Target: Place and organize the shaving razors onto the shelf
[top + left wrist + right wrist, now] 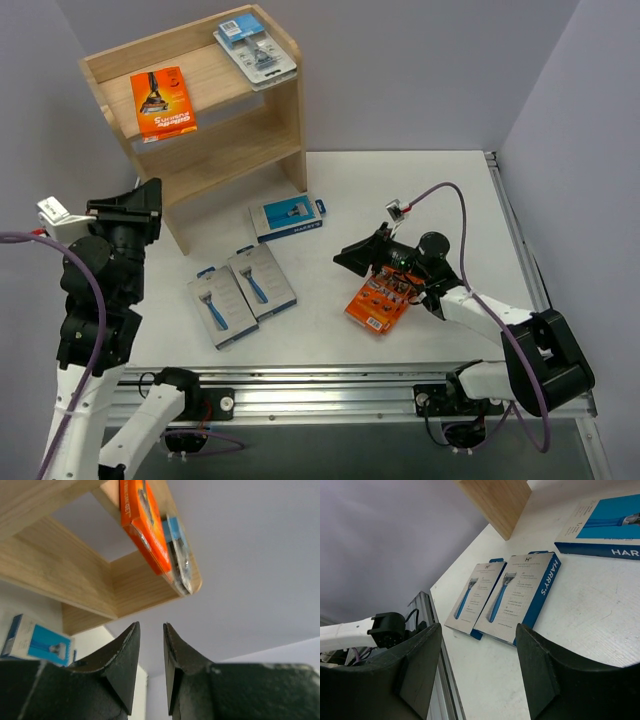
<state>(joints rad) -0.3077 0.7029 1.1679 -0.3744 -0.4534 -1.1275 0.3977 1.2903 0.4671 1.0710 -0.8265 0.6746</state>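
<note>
The wooden shelf point(250, 135) stands at the back left. On its top tier lie an orange razor box point(163, 102) and a clear blister pack point(255, 48). On the table lie two grey-and-blue razor boxes point(222, 308) point(262, 280), a blue box point(288, 217) and another orange box point(380, 303). My left gripper point(148, 205) hangs raised beside the shelf's left front; its jaws stand narrowly apart with nothing between them point(150, 625). My right gripper point(355, 258) is open and empty point(479, 627), raised well above the table.
The left wrist view looks up at the shelf point(60, 575) with the orange box point(142, 525) and blister pack point(179, 555) on top. The right wrist view shows both grey-and-blue boxes point(477, 597) point(520, 592), the blue box point(605, 525) and the metal rail point(427, 615) at the table's near edge.
</note>
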